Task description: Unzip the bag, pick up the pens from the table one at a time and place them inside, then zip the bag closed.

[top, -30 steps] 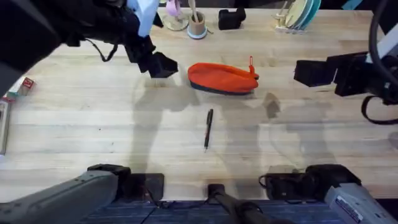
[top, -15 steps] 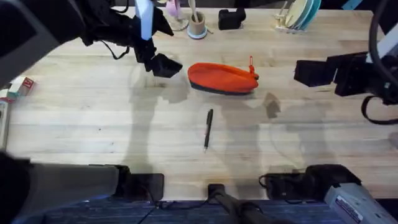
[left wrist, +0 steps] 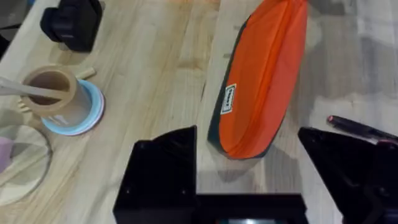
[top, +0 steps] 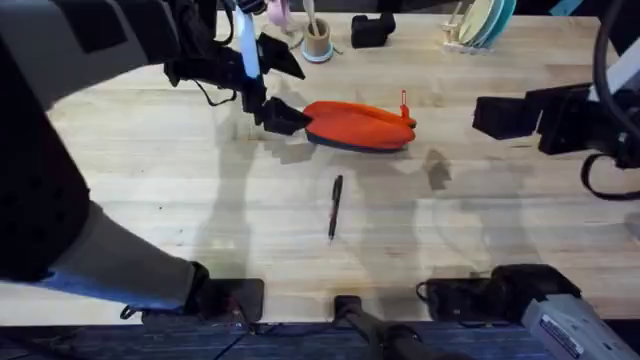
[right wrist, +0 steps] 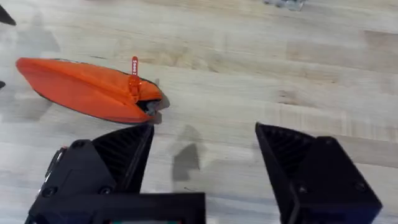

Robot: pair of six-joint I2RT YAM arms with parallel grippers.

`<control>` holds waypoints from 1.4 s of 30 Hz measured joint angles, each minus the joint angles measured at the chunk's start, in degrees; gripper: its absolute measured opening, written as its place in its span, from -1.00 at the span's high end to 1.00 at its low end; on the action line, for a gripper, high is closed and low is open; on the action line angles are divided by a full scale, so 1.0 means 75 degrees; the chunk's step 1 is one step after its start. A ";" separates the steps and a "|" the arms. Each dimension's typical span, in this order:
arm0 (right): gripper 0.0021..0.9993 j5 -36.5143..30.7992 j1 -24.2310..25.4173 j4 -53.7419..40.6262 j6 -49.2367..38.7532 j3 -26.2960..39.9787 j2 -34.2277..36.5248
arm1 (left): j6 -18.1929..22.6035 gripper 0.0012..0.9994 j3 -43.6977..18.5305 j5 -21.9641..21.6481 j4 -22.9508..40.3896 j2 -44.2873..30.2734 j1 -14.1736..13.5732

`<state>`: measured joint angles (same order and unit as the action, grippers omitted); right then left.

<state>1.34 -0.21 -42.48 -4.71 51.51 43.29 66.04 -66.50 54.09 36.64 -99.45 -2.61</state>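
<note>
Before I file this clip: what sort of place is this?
Probably a desk-style workbench: a wooden table with an orange pouch, a black pen and a holder cup.

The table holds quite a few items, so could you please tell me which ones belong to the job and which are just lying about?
Belonging to the job:
- the bag, still zipped
- the pen
- the left pincer, open at the bag's end
- the right pincer, open

Just lying about:
- the taped cup
- the black stapler
- the dish rack
</note>
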 joint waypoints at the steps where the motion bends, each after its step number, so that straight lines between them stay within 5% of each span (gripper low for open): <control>1: -0.99 0.0000 0.0000 0.0000 0.0000 0.0000 0.0000 | 0.0000 -0.99 0.0000 0.0022 0.0006 -0.0038 0.0000; 19: -0.99 0.0000 0.0000 0.0000 0.0000 0.0000 0.0000 | -0.0002 -0.99 0.0000 0.0043 -0.0093 -0.0665 -0.0385; 22: -0.99 0.0000 0.0000 0.0000 0.0000 0.0000 0.0000 | 0.0000 -0.70 0.0000 0.0045 -0.0144 -0.0689 -0.0385; 25: -0.99 0.0000 0.0000 0.0000 0.0000 0.0000 0.0000 | 0.0001 -0.06 0.0000 0.0046 -0.0201 -0.0689 -0.0385; 28: -1.00 0.0000 0.0000 0.0000 0.0000 0.0000 0.0000 | 0.0006 0.79 0.0000 0.0043 -0.0208 -0.0689 -0.0385; 29: -1.00 0.0000 0.0000 0.0000 0.0000 0.0000 0.0000 | 0.0027 0.88 0.0000 0.0035 -0.0213 -0.0692 -0.0395; 42: -0.99 0.0033 0.0000 0.0052 0.1242 0.0000 0.0027 | 0.0026 0.91 0.0000 0.0022 -0.0213 -0.0692 -0.0399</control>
<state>1.59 -0.21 -42.09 4.60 51.51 43.49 66.24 -66.50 54.26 35.05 -104.64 -5.61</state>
